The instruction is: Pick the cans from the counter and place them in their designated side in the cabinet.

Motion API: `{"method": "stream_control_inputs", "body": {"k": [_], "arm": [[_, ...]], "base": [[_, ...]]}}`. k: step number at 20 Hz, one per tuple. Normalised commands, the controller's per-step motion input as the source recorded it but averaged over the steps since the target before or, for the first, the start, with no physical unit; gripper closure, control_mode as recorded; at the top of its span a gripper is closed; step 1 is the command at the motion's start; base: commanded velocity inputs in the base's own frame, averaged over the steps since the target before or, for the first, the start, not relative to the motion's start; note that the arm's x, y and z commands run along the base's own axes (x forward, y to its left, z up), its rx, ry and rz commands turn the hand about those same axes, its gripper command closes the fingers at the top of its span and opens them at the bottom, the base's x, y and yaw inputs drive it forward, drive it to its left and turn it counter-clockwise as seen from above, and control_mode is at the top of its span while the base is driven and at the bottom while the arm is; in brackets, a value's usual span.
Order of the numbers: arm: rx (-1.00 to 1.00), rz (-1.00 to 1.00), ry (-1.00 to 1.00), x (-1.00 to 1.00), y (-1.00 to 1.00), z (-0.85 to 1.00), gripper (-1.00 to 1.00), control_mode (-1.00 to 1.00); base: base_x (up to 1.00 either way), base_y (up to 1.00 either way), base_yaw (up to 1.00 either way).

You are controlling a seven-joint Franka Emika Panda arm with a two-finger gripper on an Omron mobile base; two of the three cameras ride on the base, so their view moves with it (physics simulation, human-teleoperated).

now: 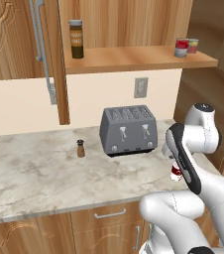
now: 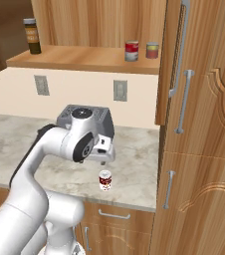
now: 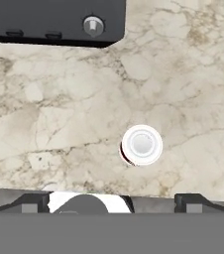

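Note:
A short red-and-white can stands upright near the front edge of the beige counter, right of the toaster. From above, its silver top is a white disc. My gripper hangs just above it, pointing down, open, with its fingertips wide apart and nothing between them. In the left base view my forearm hides at most the right edge of that can. A second can with a red label stands on the right end of the cabinet shelf.
A grey toaster sits behind the can, its dark edge close by. A small brown shaker stands left of it. On the shelf are a dark jar and a greenish-yellow and red can. The cabinet door is swung open.

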Motion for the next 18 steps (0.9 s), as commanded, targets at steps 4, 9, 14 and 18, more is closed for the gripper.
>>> {"method": "stream_control_inputs", "body": {"k": [4,9,14,18], "arm": [[0.00,0.00,0.00,0.14,-0.12,-0.18,-1.00,-1.00],[0.00,0.00,0.00,0.09,-0.13,-0.24,-1.00,-1.00],[0.00,0.00,0.00,0.05,-0.07,-0.25,-1.00,-1.00],[0.00,0.00,0.00,0.08,0.00,-0.24,-1.00,-1.00]], "base": [[0.00,0.00,0.00],[0.00,0.00,0.00],[0.00,0.00,0.00],[0.00,0.00,0.00]]}}
